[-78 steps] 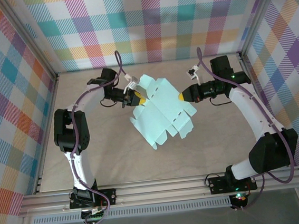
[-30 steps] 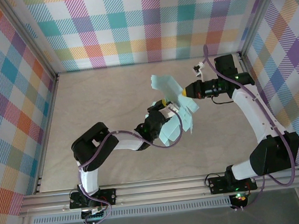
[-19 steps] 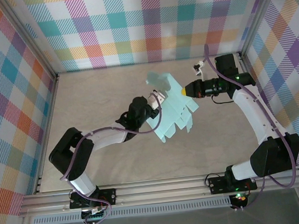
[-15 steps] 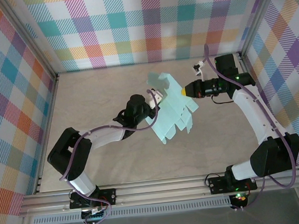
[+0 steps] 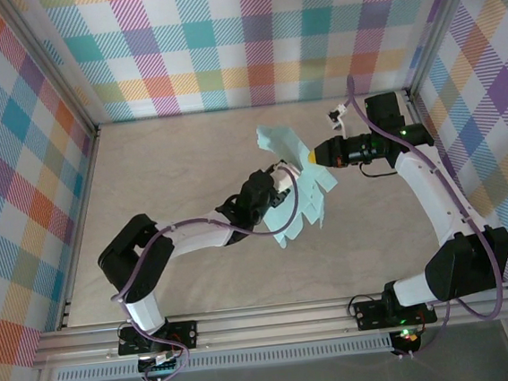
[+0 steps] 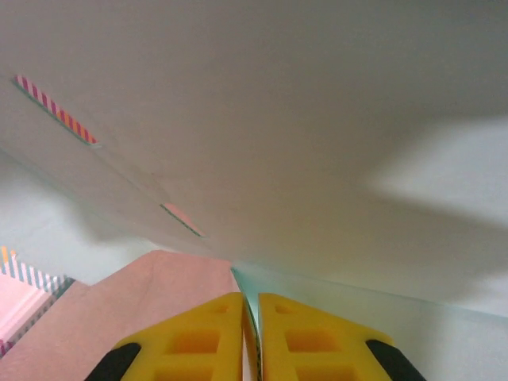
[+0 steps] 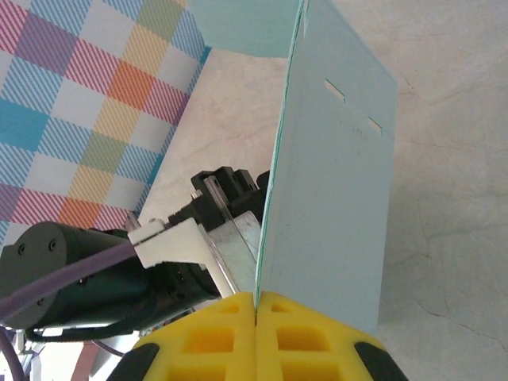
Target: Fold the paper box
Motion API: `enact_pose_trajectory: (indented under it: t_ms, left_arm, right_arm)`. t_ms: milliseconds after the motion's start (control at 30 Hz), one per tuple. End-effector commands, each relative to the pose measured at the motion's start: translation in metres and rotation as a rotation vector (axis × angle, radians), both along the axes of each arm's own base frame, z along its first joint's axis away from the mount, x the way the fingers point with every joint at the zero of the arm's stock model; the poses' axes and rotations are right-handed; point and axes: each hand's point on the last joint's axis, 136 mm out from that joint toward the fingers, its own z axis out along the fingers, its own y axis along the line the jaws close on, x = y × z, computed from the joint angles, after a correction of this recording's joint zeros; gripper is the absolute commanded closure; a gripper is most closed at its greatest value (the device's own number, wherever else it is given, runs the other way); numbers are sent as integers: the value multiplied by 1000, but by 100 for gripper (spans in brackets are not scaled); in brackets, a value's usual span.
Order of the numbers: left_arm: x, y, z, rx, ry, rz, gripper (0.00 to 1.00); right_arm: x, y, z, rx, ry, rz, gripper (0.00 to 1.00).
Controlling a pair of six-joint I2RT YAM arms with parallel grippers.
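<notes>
Bright even light; soft shadows. Left wrist view blurred, paper box (image 6: 262, 119) too close, shadow-mottled.

The table (image 5: 170, 162) has a pale beige top with faint marbling, evenly lit. Behind it and at both its sides stand walls (image 5: 248, 38) with a check pattern in many pastel colours. Silver metal rails (image 5: 276, 322) run along its near edge, and metal posts (image 5: 48, 66) rise at its far corners.
</notes>
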Motion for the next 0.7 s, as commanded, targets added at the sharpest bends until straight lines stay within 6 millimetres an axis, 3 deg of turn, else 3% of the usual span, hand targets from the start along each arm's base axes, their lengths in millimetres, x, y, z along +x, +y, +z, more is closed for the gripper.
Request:
enact_pose_trajectory:
  t_ms: [0, 167, 300, 367, 533, 667]
  left_arm:
    - [5, -5, 22, -31, -56, 29, 87]
    - [1, -3, 19, -124, 77, -65, 77]
    - [-1, 13, 29, -239, 128, -83, 44]
    - [-4, 23, 37, -282, 162, -87, 34]
    - [-19, 57, 70, -415, 183, -67, 16]
    - [-22, 94, 80, -534, 204, -1, 7]
  right_arm:
    - [-1, 3, 15, 18, -70, 25, 100]
    - [-2, 1, 14, 3, -73, 19, 100]
    - [-2, 2, 15, 8, -75, 22, 100]
    - [-2, 0, 12, -1, -72, 16, 100]
    - [-2, 1, 4, -31, -89, 26, 100]
    - [5, -4, -8, -79, -91, -7, 100]
